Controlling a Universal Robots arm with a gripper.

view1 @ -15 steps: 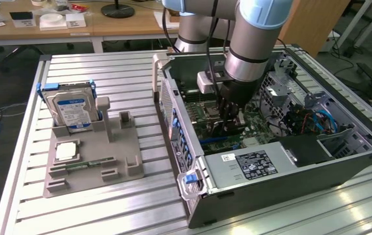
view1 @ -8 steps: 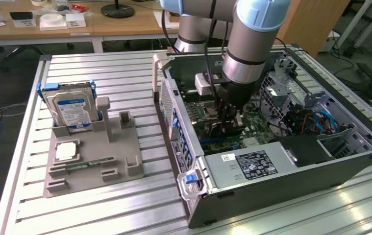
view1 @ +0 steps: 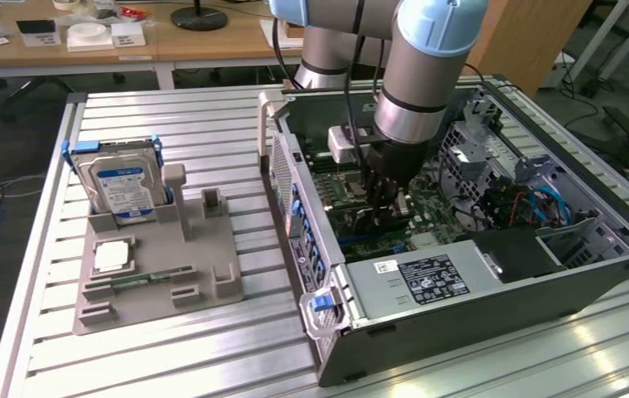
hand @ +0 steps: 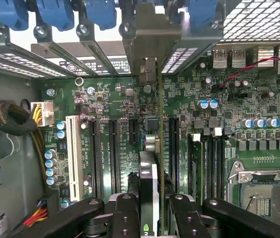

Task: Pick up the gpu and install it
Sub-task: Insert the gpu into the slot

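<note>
Black gripper fingers [hand: 125, 218] fill the near edge of the wrist view, and clamped between them is the gpu [hand: 149, 193], a thin dark slab with a silver rim and a green board edge, seen edge-on. So the gripper [hand: 152, 215] is closed on the card, holding it upright over the green motherboard [hand: 110, 129], right among the long black expansion slots [hand: 114, 153], with a white slot [hand: 72, 148] further off to one side. Whether the card's edge is touching a slot, I can't tell from here. Its silver end bracket [hand: 148, 74] reaches toward the case's rear wall, under the blue retention clips [hand: 55, 12].

Over to the exterior view: the grey and light-blue arm [view1: 425, 75] reaches down into the open grey computer case [view1: 458, 282], gripper [view1: 386, 211] low over the board. Well apart, toward the exterior view's left, a grey parts holder [view1: 215, 265] sits on the slatted aluminium table [view1: 159, 365], carrying a silver hard drive with a blue frame [view1: 124, 182] and a narrow green memory stick [view1: 142, 280]
</note>
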